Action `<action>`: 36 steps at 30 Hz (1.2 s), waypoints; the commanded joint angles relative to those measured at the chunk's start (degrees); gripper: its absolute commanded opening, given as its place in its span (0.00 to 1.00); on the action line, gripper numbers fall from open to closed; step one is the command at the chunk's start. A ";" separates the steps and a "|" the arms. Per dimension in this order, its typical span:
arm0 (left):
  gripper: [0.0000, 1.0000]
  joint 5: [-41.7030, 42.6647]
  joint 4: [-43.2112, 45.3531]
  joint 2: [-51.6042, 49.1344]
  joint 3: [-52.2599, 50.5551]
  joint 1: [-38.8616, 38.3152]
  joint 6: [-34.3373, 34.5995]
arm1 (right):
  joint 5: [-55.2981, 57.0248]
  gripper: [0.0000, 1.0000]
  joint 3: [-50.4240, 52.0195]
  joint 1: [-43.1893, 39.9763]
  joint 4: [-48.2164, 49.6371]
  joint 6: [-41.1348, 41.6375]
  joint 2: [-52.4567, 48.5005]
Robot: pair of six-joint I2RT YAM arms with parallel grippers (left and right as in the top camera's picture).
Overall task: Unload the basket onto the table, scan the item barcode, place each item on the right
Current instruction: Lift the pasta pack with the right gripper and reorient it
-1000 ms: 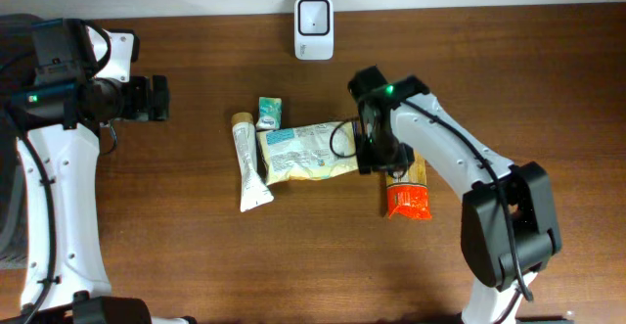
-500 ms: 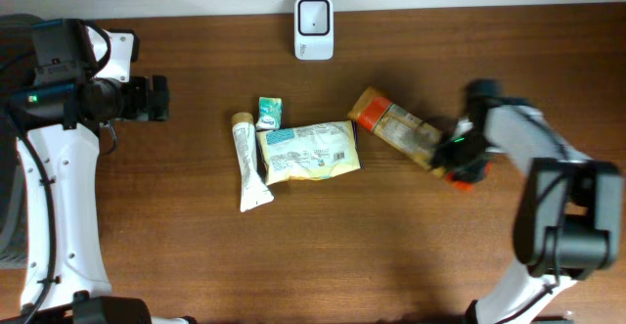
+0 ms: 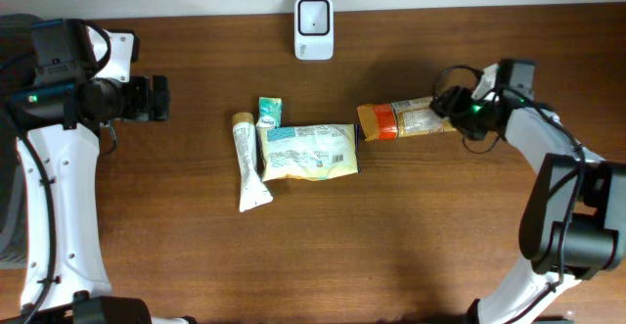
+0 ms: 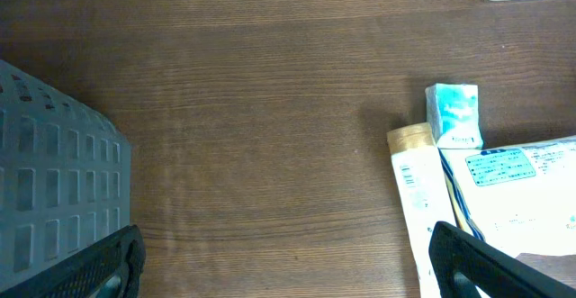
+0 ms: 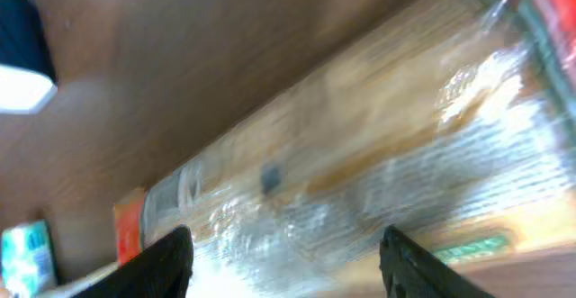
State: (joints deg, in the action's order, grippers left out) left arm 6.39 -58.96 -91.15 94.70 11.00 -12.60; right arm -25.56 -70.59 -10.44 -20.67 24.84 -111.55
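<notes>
The item, a clear packet with orange ends (image 3: 403, 120), lies almost level on the wood right of the middle. My right gripper (image 3: 453, 106) is at its right end. In the right wrist view the blurred packet (image 5: 360, 136) fills the space between the two fingers of the right gripper (image 5: 288, 264); the blur hides whether they press on it. The white scanner (image 3: 314, 15) stands at the back edge, apart from the packet. My left gripper (image 3: 161, 99) hovers open at the far left with nothing in it, its fingertips (image 4: 99, 266) wide apart over bare wood.
A white tube (image 3: 250, 162), a small green box (image 3: 269, 113) and a large white and yellow pouch (image 3: 308, 151) lie together in the middle, the pouch close to the packet's left end. A grey basket (image 4: 54, 181) sits at the left.
The right arm swung the packet from beside the pouch out to the right, then up toward the back, turning it nearly level. The left arm has not moved.
</notes>
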 commanded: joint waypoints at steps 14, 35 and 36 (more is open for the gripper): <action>0.99 -0.24 -0.04 1.49 0.07 0.04 -0.74 | 30.69 0.99 -7.28 11.54 -7.50 18.62 -5.95; 0.99 -0.24 -0.07 1.49 0.07 0.04 -0.74 | 5.64 0.57 -17.18 11.65 -31.04 -40.92 -6.47; 0.99 -0.24 -0.04 1.49 0.07 0.04 -0.74 | 5.64 0.57 -17.18 11.58 -32.00 -42.75 -6.49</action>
State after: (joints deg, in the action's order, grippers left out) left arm 6.37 -58.96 -91.15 94.70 11.00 -12.60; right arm -14.72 -86.06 0.75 -50.46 -0.05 -117.19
